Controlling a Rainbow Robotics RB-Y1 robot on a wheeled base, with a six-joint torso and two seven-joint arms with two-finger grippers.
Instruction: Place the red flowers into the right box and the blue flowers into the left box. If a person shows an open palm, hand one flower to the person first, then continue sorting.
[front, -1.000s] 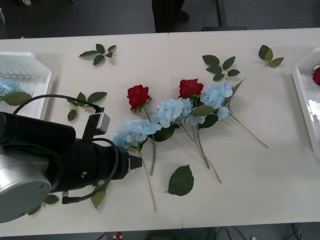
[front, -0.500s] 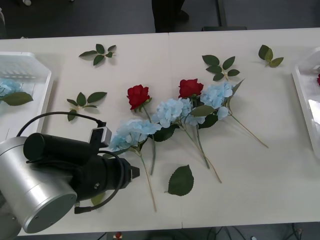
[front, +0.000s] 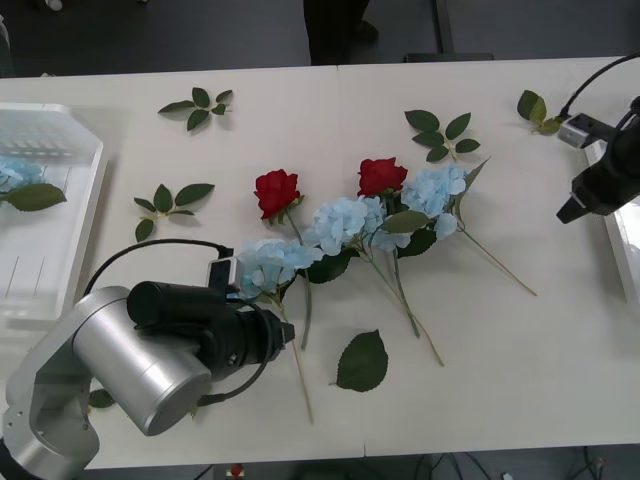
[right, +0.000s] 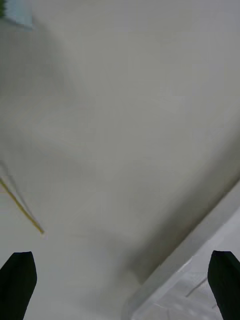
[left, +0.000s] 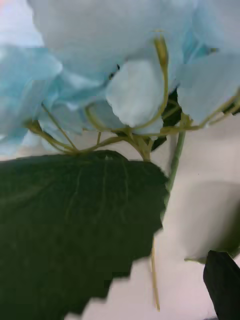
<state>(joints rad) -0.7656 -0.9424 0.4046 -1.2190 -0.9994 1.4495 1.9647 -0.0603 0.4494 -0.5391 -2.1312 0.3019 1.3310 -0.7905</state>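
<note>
**Left gripper right up against a blue flower, right gripper wide open by the right box**

At the far left edge of the table (front: 560, 330) sits the left box (front: 85, 215). One blue flower (front: 12, 175) lies inside it, at its left side, with a big green leaf beside it.

The left arm reaches in from the near left corner of the table. The left gripper (front: 285, 335) points at the leftmost of the blue flowers on the table (front: 235, 210), near the middle of the surface. In the left wrist view the pale blue petals (left: 125, 75) and a big dark leaf (left: 70, 220) are very close to the camera, and one black finger (left: 222, 282) shows at the corner. This gripper is open, but I cannot tell if it touches the flower.

Next to that flower lie two more blue flowers (front: 340, 222) in a row, running toward the far right. Two red flowers (front: 277, 190) lie just behind them, the second one (front: 381, 176) farther right. Their stems point toward the near edge. Loose green leaf sprigs (front: 200, 105) are scattered around the table.

At the right edge is the right box (front: 612, 215). The right gripper (front: 570, 212) hangs over its left rim, well apart from the flowers. In the right wrist view its two black fingers (right: 17, 285) stand wide apart with nothing between them, above bare table and the box rim (right: 185, 260).
</note>
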